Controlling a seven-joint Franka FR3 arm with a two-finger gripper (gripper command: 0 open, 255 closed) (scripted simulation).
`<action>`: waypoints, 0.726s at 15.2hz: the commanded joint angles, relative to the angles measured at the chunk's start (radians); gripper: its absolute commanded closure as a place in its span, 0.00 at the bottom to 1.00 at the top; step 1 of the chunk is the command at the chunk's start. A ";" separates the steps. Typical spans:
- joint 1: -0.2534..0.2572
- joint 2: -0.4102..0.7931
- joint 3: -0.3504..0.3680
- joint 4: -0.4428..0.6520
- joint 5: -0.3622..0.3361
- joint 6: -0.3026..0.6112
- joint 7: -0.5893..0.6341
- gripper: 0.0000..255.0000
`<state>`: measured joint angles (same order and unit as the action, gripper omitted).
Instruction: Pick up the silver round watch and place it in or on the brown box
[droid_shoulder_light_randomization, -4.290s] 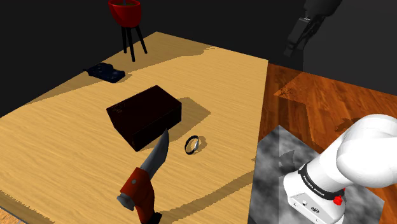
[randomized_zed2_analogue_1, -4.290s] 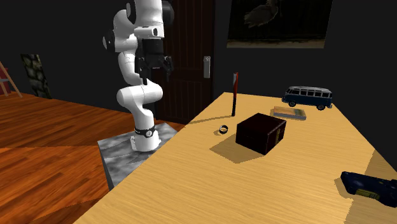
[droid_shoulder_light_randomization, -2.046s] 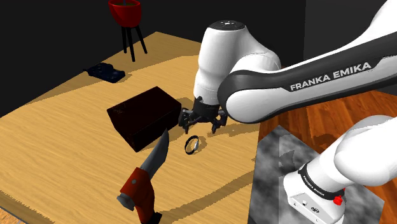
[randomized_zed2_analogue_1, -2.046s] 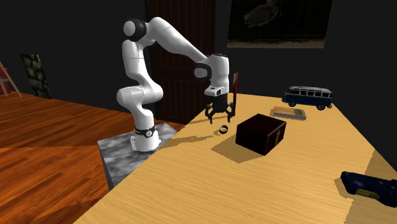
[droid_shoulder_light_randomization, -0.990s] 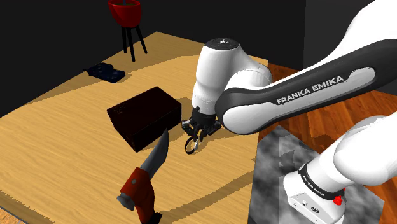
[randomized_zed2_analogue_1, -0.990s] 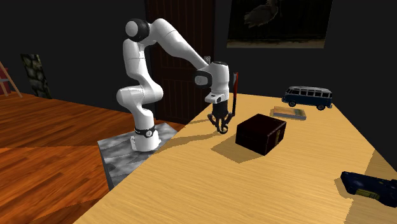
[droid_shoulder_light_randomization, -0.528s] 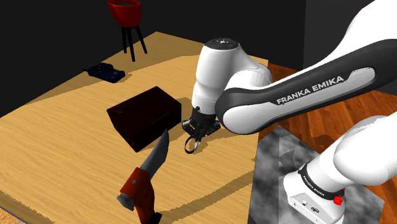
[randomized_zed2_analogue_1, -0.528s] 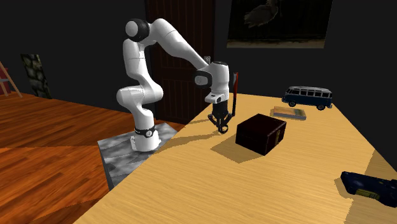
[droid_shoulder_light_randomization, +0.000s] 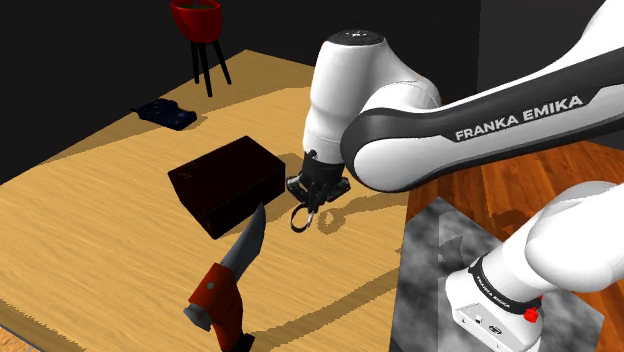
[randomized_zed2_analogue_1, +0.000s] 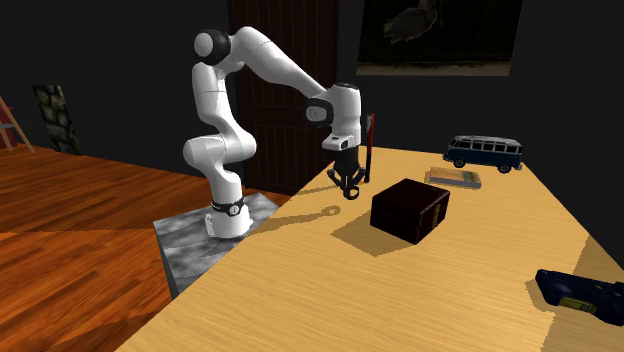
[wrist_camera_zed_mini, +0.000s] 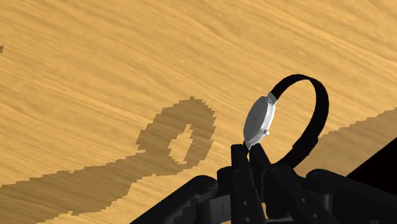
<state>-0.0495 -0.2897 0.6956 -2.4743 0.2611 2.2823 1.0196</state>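
The all-black two-finger tool is clenched on the silver round watch with a black strap. The watch is pinched at the rim of its case and held clear of the light wooden desk, where its shadow is cast. The dark brown rectangular box is seen just beside the tool. Because the grip looks thin and the watch hangs below the fingertips, a slow, level carry above the box's top is advised, with release over its middle.
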 joint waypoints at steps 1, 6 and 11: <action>0.004 -0.018 -0.009 0.014 0.006 -0.031 -0.005 1.00; 0.010 -0.059 -0.031 0.053 0.016 -0.109 -0.016 1.00; 0.014 -0.092 -0.051 0.096 0.019 -0.183 -0.022 1.00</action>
<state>-0.0349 -0.3782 0.6482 -2.3907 0.2817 2.1158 0.9986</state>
